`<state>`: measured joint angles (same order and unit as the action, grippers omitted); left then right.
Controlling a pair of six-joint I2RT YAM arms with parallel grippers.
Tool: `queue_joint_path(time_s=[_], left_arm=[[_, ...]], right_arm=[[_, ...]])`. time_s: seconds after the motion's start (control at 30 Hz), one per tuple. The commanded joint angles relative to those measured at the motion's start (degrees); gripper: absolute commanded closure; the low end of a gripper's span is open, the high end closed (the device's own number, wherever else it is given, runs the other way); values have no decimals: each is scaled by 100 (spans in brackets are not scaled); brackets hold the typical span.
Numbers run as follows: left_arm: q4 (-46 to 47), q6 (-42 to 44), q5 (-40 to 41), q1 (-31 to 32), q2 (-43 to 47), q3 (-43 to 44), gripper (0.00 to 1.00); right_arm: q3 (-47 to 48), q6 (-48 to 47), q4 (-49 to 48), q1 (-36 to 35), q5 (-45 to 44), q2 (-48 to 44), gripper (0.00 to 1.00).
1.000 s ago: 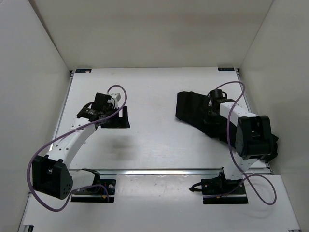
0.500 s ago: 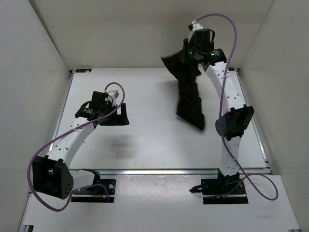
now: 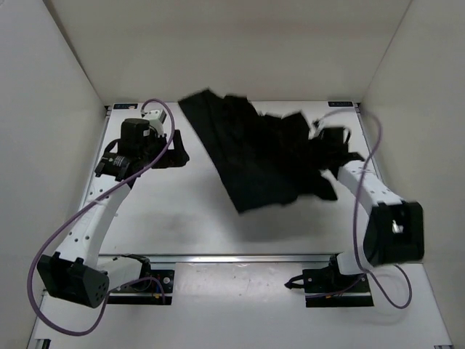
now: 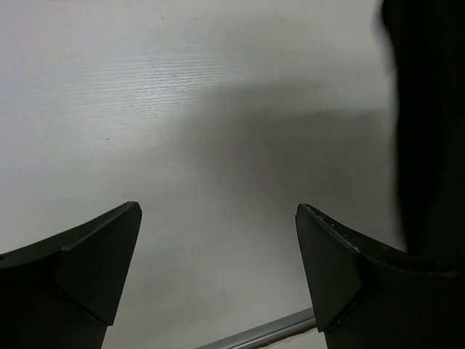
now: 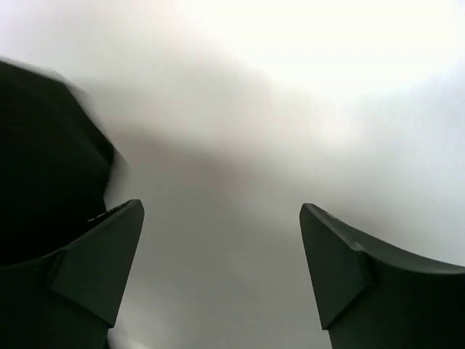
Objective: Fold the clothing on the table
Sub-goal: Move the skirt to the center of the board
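As the right arm comes down from its high lift, the clothing [image 3: 254,156] flies open. A second ago it was a bunched strip and half a second ago it dangled in the air. Now it is a wide black sheet over the table [image 3: 182,218], well beyond the front rail [image 3: 240,257] and perhaps not yet settled.

The right gripper [image 5: 221,209] has let go: jaws wide, nothing between them. It reads as a flattening fling, so folding proper is not begun. The left gripper [image 4: 216,209], fully spread and empty, has moved farther from the rail.

The overhead view gives the whole spread — the wrist views catch only dark slivers of cloth, yet they alone show both jaws bare.
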<state>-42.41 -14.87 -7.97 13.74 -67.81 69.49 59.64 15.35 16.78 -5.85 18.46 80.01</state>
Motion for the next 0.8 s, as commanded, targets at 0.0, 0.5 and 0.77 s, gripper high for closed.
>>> queue_joint_path(time_s=[0.0,0.5,0.77], left_arm=[[66,-208,-152,42,329,-128,2],[1393,-1510,-1084,1570,462,-2018,1],[2341,-1887,-1251,1861,111,-3177,2]], right_arm=[[-952,249,133,171,421,-115,12],[-506,-155,1011,435,219,-889,4],[-874,-420,1891,-671,685,-1417,5]])
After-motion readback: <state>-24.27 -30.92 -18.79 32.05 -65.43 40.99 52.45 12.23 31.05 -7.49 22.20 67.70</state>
